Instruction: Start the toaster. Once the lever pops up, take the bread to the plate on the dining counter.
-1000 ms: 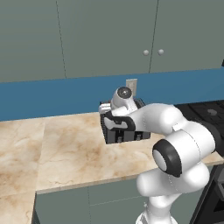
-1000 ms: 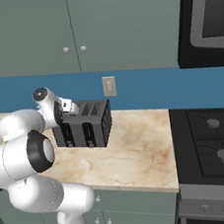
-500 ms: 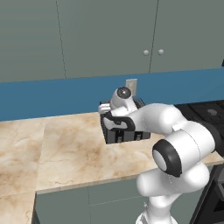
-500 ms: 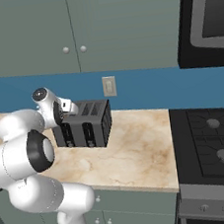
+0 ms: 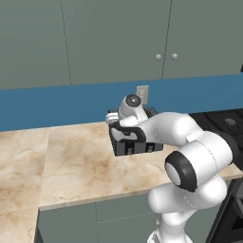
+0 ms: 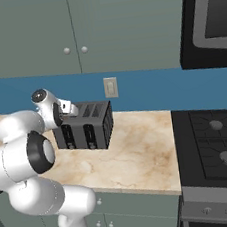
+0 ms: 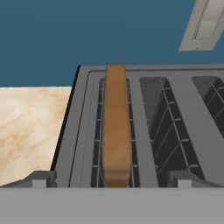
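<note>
The toaster (image 6: pixel 83 125) stands on the marble desk (image 6: pixel 135 148) close to the blue wall, its 2 black lever tracks facing the robot, so the levers can be reached from the front and the slots from above. The bread (image 7: pixel 116 127) sits upright in the leftmost slot seen in the hand view, its top edge showing above the slot wires, which suggests it stands high enough to be taken from above. The end effector (image 7: pixel 112 179) hangs right over that slot, looking straight down along the slice, with a grey fingertip (image 7: pixel 38 180) showing at each side of it. The tips stand well apart and hold nothing; the slice lies between them but I cannot tell for sure whether they reach down to it yet. That stance looks like lining up for a grasp of the bread, not a push on a lever.

Around it: a wall outlet (image 6: pixel 111 87) just behind the toaster, grey-green cupboards (image 6: pixel 70 35) overhead, and a black stove (image 6: pixel 215 143) to the right of the desk. The other 3 slots look empty. Nothing blocks a straight lift, though the cupboards overhead limit how high the arm can rise.
</note>
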